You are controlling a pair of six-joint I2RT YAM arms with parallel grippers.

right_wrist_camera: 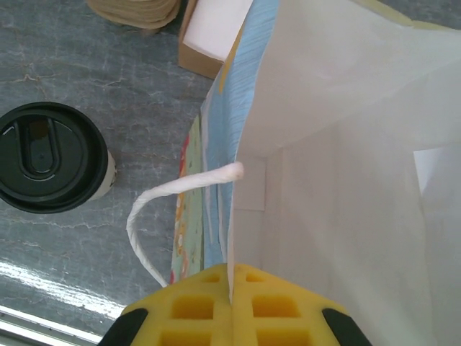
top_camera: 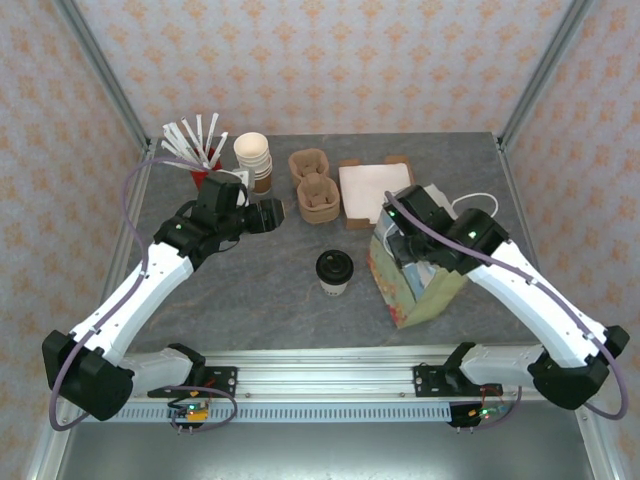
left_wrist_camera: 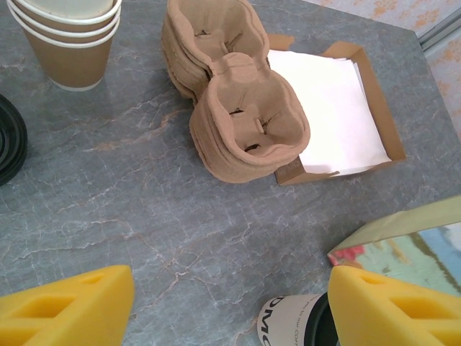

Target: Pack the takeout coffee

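Black-lidded takeout coffee (top_camera: 334, 272) stands upright in the middle of the grey table (top_camera: 250, 300). The left gripper (left_wrist_camera: 230, 299) hovers to the far left of it, jaws apart and holding nothing. The right gripper (right_wrist_camera: 230, 292) is clamped on the paper bag (top_camera: 415, 285) edge, just right of the cup.

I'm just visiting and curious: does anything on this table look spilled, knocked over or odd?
Nothing is spilled. The takeout coffee stands upright, lid on. Only the paper bag looks a bit lopsided, its rim pinched in the shut right gripper.
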